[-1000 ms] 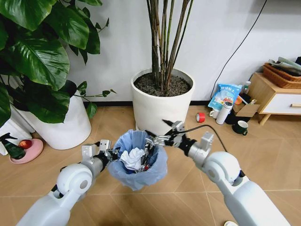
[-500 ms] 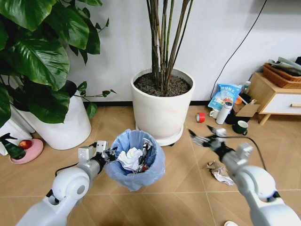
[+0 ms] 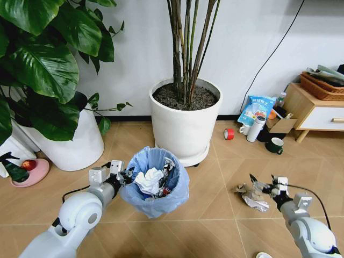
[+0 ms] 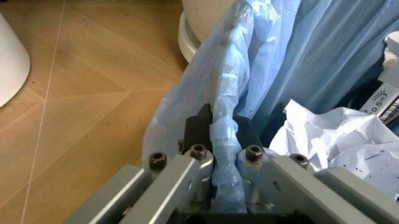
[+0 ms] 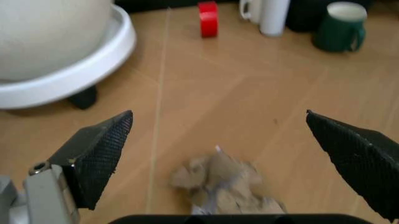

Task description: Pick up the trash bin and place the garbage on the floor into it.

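The trash bin (image 3: 156, 183), small and lined with a crinkly light-blue bag, is held off the floor in front of me with white paper wads and a dark wrapper inside. My left gripper (image 3: 121, 175) is shut on its rim; the left wrist view shows the left gripper (image 4: 222, 133) pinching the bag's edge (image 4: 249, 60) beside a white paper wad (image 4: 339, 140). My right gripper (image 3: 258, 187) hangs open low over the floor, just above crumpled garbage (image 3: 250, 198). In the right wrist view that garbage (image 5: 224, 186) lies between the spread fingers (image 5: 100, 151). A white lid (image 3: 263, 255) lies near the bottom edge.
A large white plant pot (image 3: 185, 121) on a wheeled saucer stands behind the bin, with another pot (image 3: 72, 145) at the left. A red tape roll (image 3: 229, 134), blue snack bag (image 3: 257, 110), white bottle (image 3: 256, 128), dark mug (image 3: 275, 145) and wooden cabinet (image 3: 317, 110) crowd the back right.
My right arm has swung away from the bin, to the right and down to the crumpled garbage on the floor. The left gripper has kept hold of the bin.
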{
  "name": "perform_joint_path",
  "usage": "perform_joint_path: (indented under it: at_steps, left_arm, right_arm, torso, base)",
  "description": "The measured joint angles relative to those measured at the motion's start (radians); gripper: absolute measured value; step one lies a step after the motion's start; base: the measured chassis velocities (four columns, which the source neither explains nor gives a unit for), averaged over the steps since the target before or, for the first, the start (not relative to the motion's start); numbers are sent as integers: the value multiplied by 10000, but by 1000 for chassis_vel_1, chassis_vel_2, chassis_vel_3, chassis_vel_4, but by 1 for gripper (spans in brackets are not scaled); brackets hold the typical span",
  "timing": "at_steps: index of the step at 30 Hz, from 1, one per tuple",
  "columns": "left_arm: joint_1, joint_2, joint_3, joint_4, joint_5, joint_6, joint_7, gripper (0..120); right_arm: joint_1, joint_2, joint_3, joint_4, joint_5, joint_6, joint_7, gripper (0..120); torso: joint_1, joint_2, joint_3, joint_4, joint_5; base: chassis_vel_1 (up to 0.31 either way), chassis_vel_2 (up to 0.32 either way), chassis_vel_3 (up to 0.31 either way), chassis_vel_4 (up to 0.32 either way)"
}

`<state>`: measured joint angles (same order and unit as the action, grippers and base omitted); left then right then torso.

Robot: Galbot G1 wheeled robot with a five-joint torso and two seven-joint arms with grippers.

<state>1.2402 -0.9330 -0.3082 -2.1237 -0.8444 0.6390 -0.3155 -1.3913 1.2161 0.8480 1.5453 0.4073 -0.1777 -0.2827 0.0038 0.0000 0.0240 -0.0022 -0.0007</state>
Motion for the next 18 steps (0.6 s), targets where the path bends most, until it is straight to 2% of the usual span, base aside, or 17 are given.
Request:
perform_joint_path:
  at_steps: [2, 6, 9, 16, 18]
  left_arm:
    - [35, 56, -26, -69, -7, 0, 0, 0]
    - [55, 157, -84, -125, -39, 0, -4, 0]
    - [60, 156, -72, -126, -42, 0, -4, 0]
    - [28, 45, 154, -97, -16, 1, -11, 0]
    - [28, 53, 160, -97, -15, 1, -17, 0]
  right_arm:
    - [-160, 97, 137, -2, -64, 111, 8, 100]
    - [-951, 112, 359, 604, -33, 408, -97, 100]
    - [-1167, 104, 437, 499, -100, 654, -208, 100]
    - [-370, 27, 304, -1043, -223, 766, -255, 100]
    - [-88, -54, 176, -1472, -294, 829, -275, 100]
  torso:
    - [0, 0, 0, 5, 3]
    - [0, 1, -1, -1, -7]
    - [0, 0, -1, -4, 0]
    - [0, 0, 0, 1, 6]
    - [0, 0, 0, 2, -4]
  base:
    - [0, 0, 0, 0]
    - [0, 0, 0, 0]
    - [0, 0, 0, 0]
    - [0, 0, 0, 0]
    - [0, 0, 0, 0]
